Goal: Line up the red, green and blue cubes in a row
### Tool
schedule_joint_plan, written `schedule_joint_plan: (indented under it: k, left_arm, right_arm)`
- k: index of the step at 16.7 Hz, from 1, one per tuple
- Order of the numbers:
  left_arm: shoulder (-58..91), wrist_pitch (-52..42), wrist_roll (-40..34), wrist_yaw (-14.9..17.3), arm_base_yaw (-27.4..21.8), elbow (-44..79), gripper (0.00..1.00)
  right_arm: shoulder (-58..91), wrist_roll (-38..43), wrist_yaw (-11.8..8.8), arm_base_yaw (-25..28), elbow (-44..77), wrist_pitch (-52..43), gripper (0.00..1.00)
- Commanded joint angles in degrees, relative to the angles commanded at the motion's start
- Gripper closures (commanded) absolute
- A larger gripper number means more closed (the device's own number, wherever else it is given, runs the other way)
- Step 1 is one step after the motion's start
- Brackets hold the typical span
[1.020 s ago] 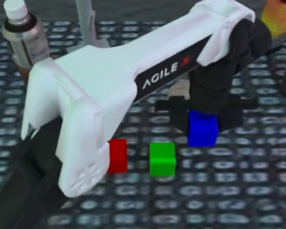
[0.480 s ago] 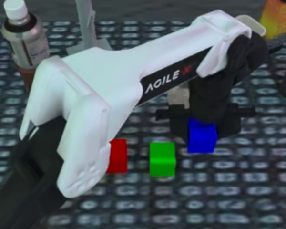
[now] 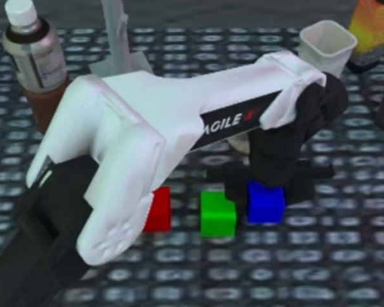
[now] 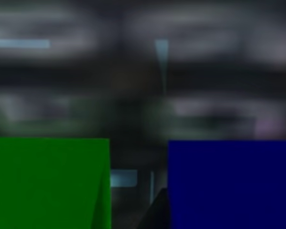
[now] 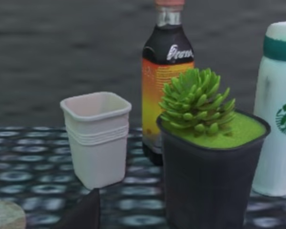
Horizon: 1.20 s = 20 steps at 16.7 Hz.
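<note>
At the far left of the bench [image 3: 345,256] in the top view stood a metallic bottle with a white cap [image 3: 31,48], and just right of it, at the back edge, a pale upright stand [image 3: 118,38]. The left arm [image 3: 147,141] crossed the scene from lower left toward the right, its white casing covering much of the patterned surface.

The three cubes lay in a row across the middle. The red cube [image 3: 159,209] sat leftmost, partly hidden under the arm's casing. The green cube [image 3: 217,213] sat near it on the right, apart from it, resting on the bench. The blue cube [image 3: 265,202] came next, close beside the green one but not touching — the left wrist view showed a gap between the green cube [image 4: 47,183] and the blue cube [image 4: 231,183].

The left gripper [image 3: 267,192] was directly over the blue cube, its black body around the cube's top; its jaws appeared closed on the cube, though whether the cube rested on the bench could not be told.

Farther right at the back stood a white cup [image 3: 326,45] and an orange-labelled bottle [image 3: 374,25]. The right wrist view showed the white cup [image 5: 96,138], the dark bottle [image 5: 168,71], a succulent in a black pot [image 5: 209,162] and a white tumbler with a green band [image 5: 279,109] — of the right gripper itself only a dark finger showed at the bottom edge.
</note>
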Motion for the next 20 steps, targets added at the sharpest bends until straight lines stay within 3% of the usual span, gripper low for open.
schedule_joint_plan:
  k: [1, 14, 20]
  left_arm:
    - [0.0, 0.0, 0.0, 0.0, 0.0, 0.0, 1.0]
    - [0.0, 0.0, 0.0, 0.0, 0.0, 0.0, 0.02]
    - [0.0, 0.0, 0.0, 0.0, 0.0, 0.0, 0.0]
  right_arm:
    - [0.0, 0.0, 0.0, 0.0, 0.0, 0.0, 0.0]
    - [0.0, 0.0, 0.0, 0.0, 0.0, 0.0, 0.0]
    - [0.0, 0.0, 0.0, 0.0, 0.0, 0.0, 0.0]
